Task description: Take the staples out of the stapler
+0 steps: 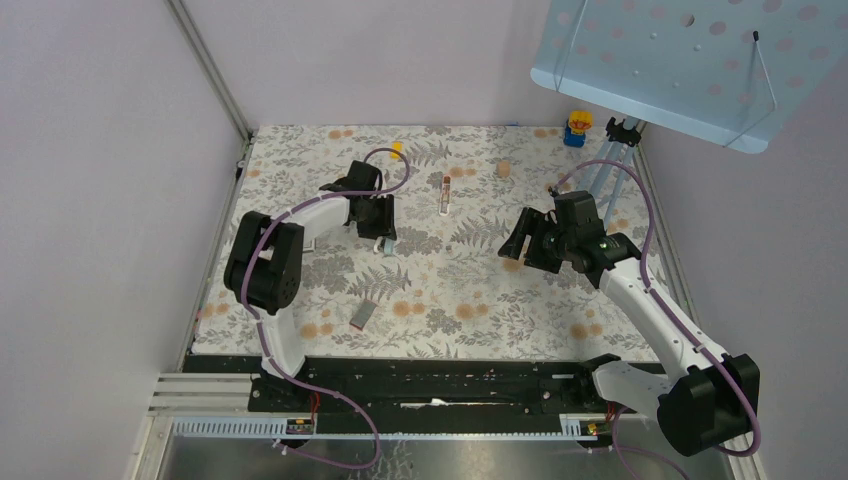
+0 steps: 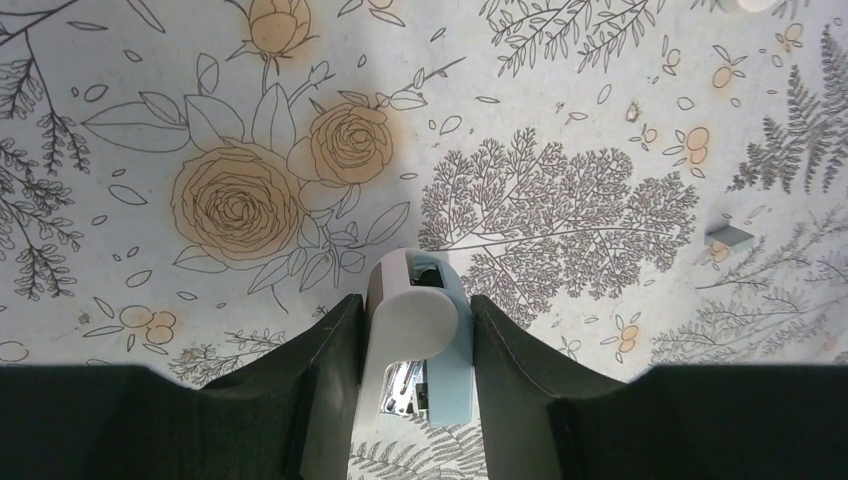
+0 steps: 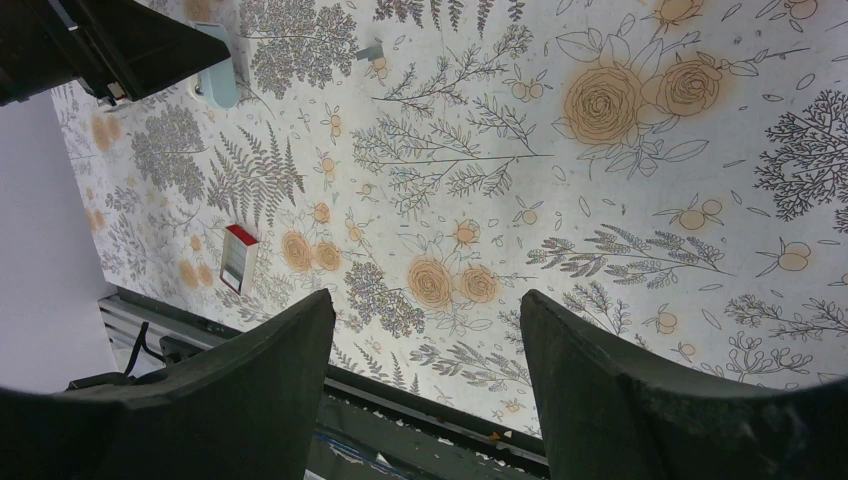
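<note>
The stapler (image 2: 415, 310), white on top with a light-blue base, stands on the floral mat between the fingers of my left gripper (image 2: 415, 350), which is shut on its sides. Its metal staple channel shows under the white top. In the top view the left gripper (image 1: 378, 222) points down at the stapler (image 1: 385, 244) on the mat's left-centre. My right gripper (image 1: 520, 246) is open and empty, hovering right of centre, well apart from the stapler. In the right wrist view its fingers (image 3: 425, 320) are spread wide over bare mat, and the stapler (image 3: 222, 82) shows at the top left.
A small flat box (image 1: 363, 315) lies near the front edge; it also shows in the right wrist view (image 3: 238, 258). A small grey piece (image 2: 730, 236) lies on the mat. A red-and-white stick (image 1: 446, 193), wooden block (image 1: 503, 169) and toy figure (image 1: 578, 127) sit farther back. A blue perforated panel (image 1: 690, 60) overhangs the right.
</note>
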You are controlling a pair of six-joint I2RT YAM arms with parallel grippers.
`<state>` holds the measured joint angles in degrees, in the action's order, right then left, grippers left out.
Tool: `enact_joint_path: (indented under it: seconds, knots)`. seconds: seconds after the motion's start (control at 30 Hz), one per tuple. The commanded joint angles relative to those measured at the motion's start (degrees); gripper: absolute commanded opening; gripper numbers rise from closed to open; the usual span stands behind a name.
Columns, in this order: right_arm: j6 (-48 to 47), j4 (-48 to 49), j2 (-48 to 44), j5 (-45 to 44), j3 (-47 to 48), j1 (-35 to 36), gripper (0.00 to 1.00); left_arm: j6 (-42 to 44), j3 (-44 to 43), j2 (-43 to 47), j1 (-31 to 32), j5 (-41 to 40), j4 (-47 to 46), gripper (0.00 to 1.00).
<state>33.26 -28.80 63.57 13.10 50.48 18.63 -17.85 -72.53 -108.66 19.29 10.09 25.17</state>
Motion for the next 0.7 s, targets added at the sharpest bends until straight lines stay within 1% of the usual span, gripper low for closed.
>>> enact_joint_path:
  seconds: [0.0,0.13,0.27,0.33,0.43,0.5,0.57,0.63,0.67]
  knots:
    - [-0.3,1.15,-0.29,0.9,0.46,-0.26,0.75,-2.45,2.43,4.75,-1.88,5.56,-5.7,0.45]
    - [-0.22,1.41,-0.29,0.95,0.22,-0.26,0.75,-5.46,5.81,7.23,-3.02,10.26,-11.55,0.45]
    - [0.76,3.52,-0.6,2.64,-0.82,-0.27,0.75,-12.21,10.22,10.47,-3.47,15.0,-20.44,0.45]
    - [1.46,6.36,-0.81,5.3,-2.05,-0.26,0.75,-16.48,12.86,11.84,-3.47,17.65,-26.18,0.45]
    - [2.88,13.36,-0.71,10.8,-4.42,-0.28,0.75,-23.69,17.7,14.11,-3.38,20.14,-35.82,0.45]
    - [4.43,18.61,-0.21,13.5,-5.93,-0.18,0.74,-28.21,20.97,15.7,-3.31,20.34,-41.33,0.46]
    - [6.05,23.41,0.56,14.42,-7.05,0.26,0.74,-32.43,24.08,17.32,-3.03,19.78,-45.95,0.46]
    - [6.64,27.63,1.33,12.94,-7.21,1.98,0.73,-35.51,26.95,19.03,-2.15,17.59,-49.03,0.46]
    - [6.11,28.18,1.9,10.77,-6.9,3.53,0.73,-36.65,28.45,19.7,-1.37,16.37,-50.43,0.47]
